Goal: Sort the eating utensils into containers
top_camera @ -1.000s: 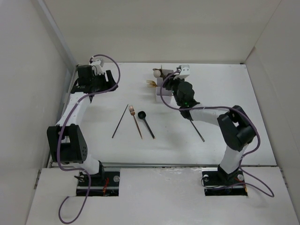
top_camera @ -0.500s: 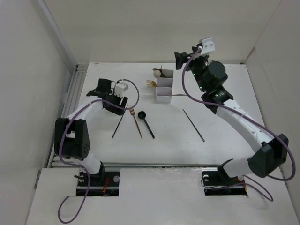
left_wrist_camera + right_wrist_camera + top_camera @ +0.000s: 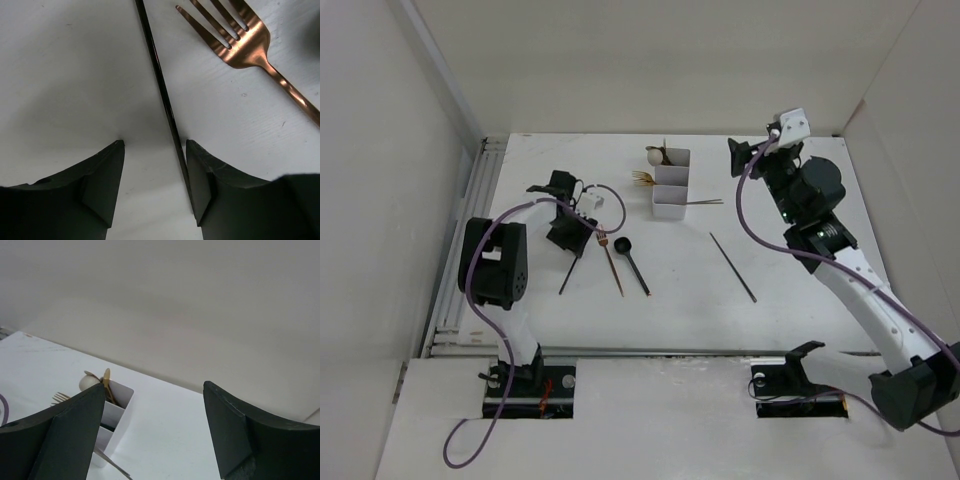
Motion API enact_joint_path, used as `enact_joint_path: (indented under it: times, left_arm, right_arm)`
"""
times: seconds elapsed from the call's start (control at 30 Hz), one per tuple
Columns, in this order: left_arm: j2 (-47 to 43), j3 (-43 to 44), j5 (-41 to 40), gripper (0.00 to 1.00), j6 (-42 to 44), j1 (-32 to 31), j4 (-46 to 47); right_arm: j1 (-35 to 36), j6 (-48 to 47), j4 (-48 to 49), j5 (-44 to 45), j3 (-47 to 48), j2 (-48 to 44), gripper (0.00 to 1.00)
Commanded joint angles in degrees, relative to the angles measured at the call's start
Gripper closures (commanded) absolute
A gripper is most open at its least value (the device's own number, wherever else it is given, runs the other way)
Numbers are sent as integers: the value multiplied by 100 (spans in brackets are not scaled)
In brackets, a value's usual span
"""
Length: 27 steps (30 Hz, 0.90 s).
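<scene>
White tabletop [image 3: 800, 300], and the left claw [image 3: 154, 149] is spread around a dark chopstick [image 3: 159, 85] down there; right claw [image 3: 155, 387] is held up high, spread, empty.

Soft, even light falls from overhead, so the white tabletop [image 3: 690, 300] looks bright and a little washed out, and the arms cast only faint, short shadows. Up close in the left wrist view, the copper fork [image 3: 245, 42] is sharp with a warm sheen, a grey shade spreads ahead of the jaws, and the jaws themselves are dark and blurred. In the right wrist view the jaws are just as soft, the back wall [image 3: 175, 290] is dull grey, and the white box [image 3: 119, 402] is fairly crisp.
</scene>
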Motion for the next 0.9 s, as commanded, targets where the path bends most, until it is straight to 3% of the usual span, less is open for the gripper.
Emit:
enact_joint_path:
  times: [0.0,0.07,0.23,0.27,0.33,0.43,0.6,0.8,0.87]
  left_arm:
    - [138,74,-284,52,62,-97,-359]
    - [251,73,-583,56,62,-97,-306]
    - [726,248,-804,80,184,-149,-526]
    - [727,249,-882,92,185,-149,-526]
    - [797,187,-988,100,185,-149,-343]
    - [797,126,-988,100,185,35,-289]
    - [561,616,-183,100,-122,456,-350]
    - [-405,1267,391,100,-141,677,-149]
    - [-738,1654,627,100,-79,607,-148]
  right_arm:
    - [-85,-179,60,38,-97,-276,16]
    - [-138,-231,60,98,-149,-338,16]
    - [-138,-284,60,231,-255,-505,16]
    - [-138,-284,60,292,-255,-575,16]
    - [-138,-284,60,354,-378,-654,16]
    - [-138,-284,60,468,-449,-716,16]
    - [-138,-284,60,468,-563,-839,17]
    - [-392,-284,60,-23,-563,-551,0]
    - [-550,-284,60,-164,-432,-374,0]
